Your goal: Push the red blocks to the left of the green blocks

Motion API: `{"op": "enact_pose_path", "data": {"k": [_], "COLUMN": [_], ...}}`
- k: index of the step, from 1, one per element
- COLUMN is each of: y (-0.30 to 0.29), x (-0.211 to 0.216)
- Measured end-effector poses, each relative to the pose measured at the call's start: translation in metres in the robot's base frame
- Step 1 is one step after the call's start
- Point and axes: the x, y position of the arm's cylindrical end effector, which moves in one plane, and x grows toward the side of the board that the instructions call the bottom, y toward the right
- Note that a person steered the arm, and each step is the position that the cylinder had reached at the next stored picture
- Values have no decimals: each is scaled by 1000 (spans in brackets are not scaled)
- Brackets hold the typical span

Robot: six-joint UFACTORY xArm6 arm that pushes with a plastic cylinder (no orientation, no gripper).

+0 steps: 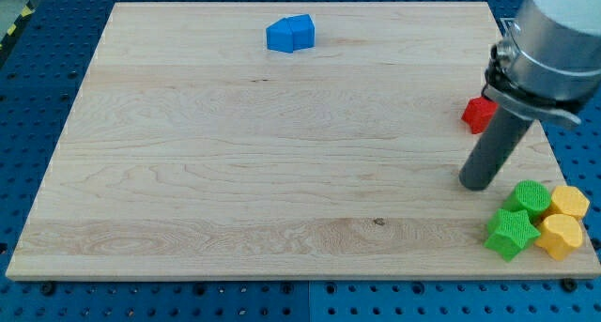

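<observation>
A red block (477, 115) lies near the board's right edge, partly hidden behind my rod. Two green blocks sit at the bottom right corner: a rounded one (530, 199) and a star-shaped one (510, 233) just below it. My tip (476, 182) rests on the board below the red block and up-left of the green blocks, touching neither green block. Only one red block shows.
Two yellow blocks (568, 203) (561, 236) sit right of the green ones at the board's right edge. A blue block pair (290, 34) lies at the top centre. The wooden board (235, 172) ends close to the corner blocks.
</observation>
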Motion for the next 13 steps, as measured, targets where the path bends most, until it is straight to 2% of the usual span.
{"op": "enact_pose_path", "data": {"k": [2,3,4,6,8,10,11,12,13], "y": [118,141,128,103,-28,1,-33,-97,-109], "x": [-6,-36,-71,-77,-77,-124,-150,-153,-136]}}
